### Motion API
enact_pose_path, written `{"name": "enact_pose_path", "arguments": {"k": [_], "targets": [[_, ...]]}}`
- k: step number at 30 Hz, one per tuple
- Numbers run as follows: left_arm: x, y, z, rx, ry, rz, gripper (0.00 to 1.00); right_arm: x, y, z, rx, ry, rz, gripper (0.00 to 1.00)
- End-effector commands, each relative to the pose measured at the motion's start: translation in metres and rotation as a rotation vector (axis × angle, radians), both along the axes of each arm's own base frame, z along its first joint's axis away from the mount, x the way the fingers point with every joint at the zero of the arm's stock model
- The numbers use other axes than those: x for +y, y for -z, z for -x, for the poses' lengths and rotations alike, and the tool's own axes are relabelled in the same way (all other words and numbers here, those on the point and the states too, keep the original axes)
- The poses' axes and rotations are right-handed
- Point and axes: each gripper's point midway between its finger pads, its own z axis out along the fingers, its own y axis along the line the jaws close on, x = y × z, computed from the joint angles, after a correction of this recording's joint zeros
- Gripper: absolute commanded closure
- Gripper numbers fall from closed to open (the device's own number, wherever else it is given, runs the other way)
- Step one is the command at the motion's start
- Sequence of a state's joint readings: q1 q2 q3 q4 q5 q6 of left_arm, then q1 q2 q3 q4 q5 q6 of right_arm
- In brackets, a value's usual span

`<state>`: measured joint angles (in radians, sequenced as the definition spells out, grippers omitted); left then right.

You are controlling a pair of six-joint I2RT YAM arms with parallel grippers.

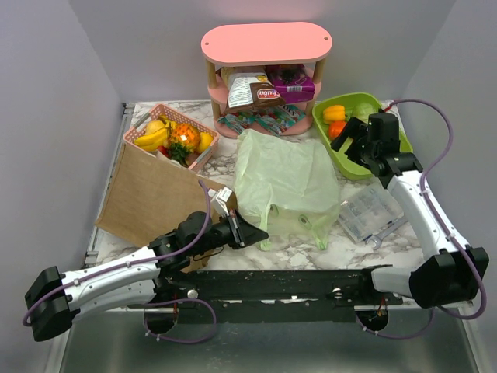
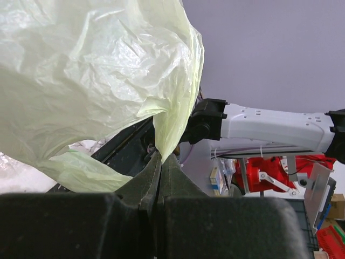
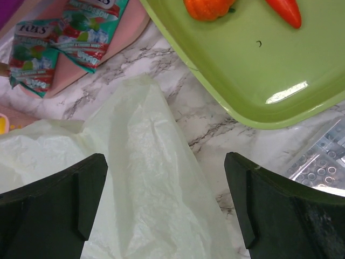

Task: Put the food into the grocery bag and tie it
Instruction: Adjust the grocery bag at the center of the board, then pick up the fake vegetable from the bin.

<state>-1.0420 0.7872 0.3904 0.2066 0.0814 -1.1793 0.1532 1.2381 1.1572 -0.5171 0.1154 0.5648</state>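
The grocery bag (image 1: 286, 183) is thin, crinkled, pale-green plastic that lets light through. It lies spread on the marble table (image 1: 311, 252) between the two arms, with its two loop handles toward the near edge. None of the food is in it.

The left gripper (image 1: 256, 232) is closed tight on the bag's near left corner. In the left wrist view, a gathered fold of the bag (image 2: 91, 70) rises straight out of the pinched fingers (image 2: 161, 159) and billows up and to the left.

The right gripper (image 1: 347, 146) is spread as wide as it goes and holds nothing. In the right wrist view, it (image 3: 164, 183) hangs over the bag's far right edge (image 3: 135, 135), with plastic directly below and between the fingers.

A green tray (image 3: 253, 70) sits just beyond and to the right of that gripper, holding an orange pepper (image 3: 207, 6) and a red vegetable (image 3: 283, 9). Beyond and to its left are green candy packets (image 3: 64, 43) on the bottom tier of a pink shelf (image 1: 266, 43). Higher on the shelf are a snack pack (image 1: 256, 89) and a purple box (image 1: 291, 81). A clear plastic container (image 1: 369, 214) lies beside the bag, near the right forearm.

A brown paper bag (image 1: 151, 198) lies flat just left of the left gripper. Beyond it is a pink basket (image 1: 144, 128) of bananas and other produce.
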Motion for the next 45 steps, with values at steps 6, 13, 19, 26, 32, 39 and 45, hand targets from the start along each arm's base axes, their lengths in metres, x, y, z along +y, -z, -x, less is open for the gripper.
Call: {"name": "enact_pose_path", "arguments": {"k": [6,13,19,26,32,39,45], "targets": [[0.003,0.001,-0.005,-0.012,-0.031,0.006,1.0,0.004,-0.016,-0.044,-0.047,0.067,-0.064,0.0],[0.009,0.004,-0.007,-0.014,-0.055,-0.008,1.0,-0.006,0.001,-0.085,-0.049,0.102,-0.146,0.0],[0.012,0.005,-0.007,-0.015,-0.066,-0.006,1.0,-0.017,0.019,-0.109,-0.018,0.148,-0.161,0.0],[0.011,0.004,-0.005,-0.033,-0.049,-0.008,1.0,-0.032,0.058,-0.124,0.059,0.175,-0.276,0.0],[0.012,0.003,-0.005,-0.042,-0.05,0.003,1.0,-0.044,0.076,-0.138,0.08,0.206,-0.285,0.0],[0.015,0.004,-0.005,-0.046,-0.059,0.009,1.0,-0.049,0.101,-0.153,0.114,0.237,-0.296,0.0],[0.02,0.009,-0.008,-0.024,-0.091,-0.016,1.0,-0.05,0.116,-0.167,0.108,0.249,-0.334,0.01]]}}
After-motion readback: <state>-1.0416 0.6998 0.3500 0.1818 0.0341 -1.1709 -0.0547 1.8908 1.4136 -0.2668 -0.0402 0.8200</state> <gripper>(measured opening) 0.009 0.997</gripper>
